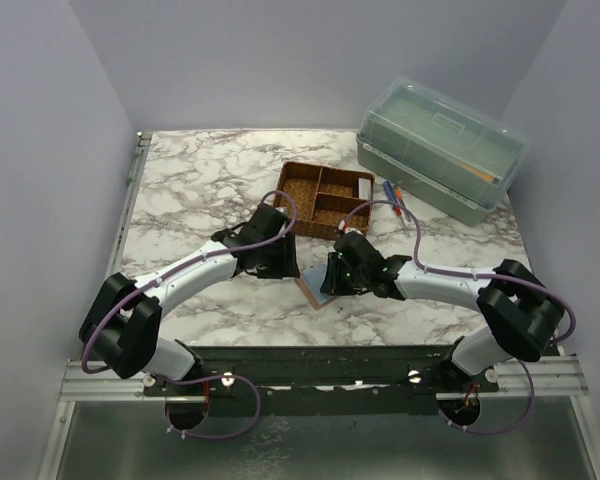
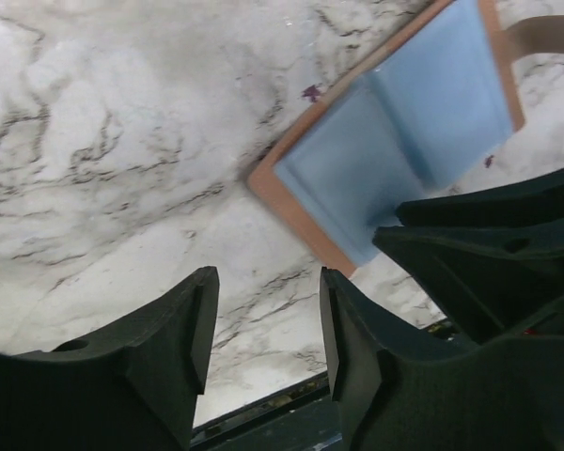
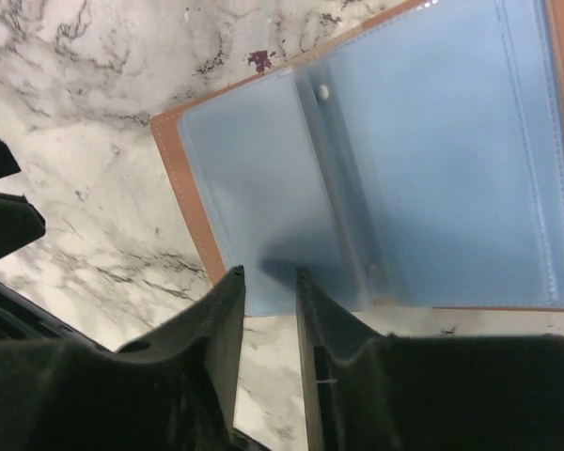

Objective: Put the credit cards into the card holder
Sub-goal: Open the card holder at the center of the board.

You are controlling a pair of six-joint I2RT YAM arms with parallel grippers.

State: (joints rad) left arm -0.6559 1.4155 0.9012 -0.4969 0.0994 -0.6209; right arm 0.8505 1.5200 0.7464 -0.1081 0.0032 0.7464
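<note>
Black fingers (image 2: 169, 348) of the left claw (image 2: 266, 291) stand well apart, with only bare marble showing between them. This claw hovers just beside the card holder (image 2: 404, 150), on its left side, not touching it.

Lying opened flat on the tabletop (image 1: 200, 180), the card holder sits close to the middle of the near edge. Its tan cover faces down and its bluish-grey clear pockets face up. The pockets look empty.

At the holder's near edge is the right claw (image 3: 268, 282), its fingers parted by only a narrow gap. Nothing is seen gripped between them. Whether its tips touch the pocket edge cannot be told.

Seen from above, the right claw reaches over the holder and hides part of it.

Farther back, near the middle of the tabletop, stands a brown woven tray (image 1: 325, 197). A translucent green box (image 1: 440, 148) sits at the far right corner. Red and blue pens (image 1: 400, 205) lie between tray and box.
</note>
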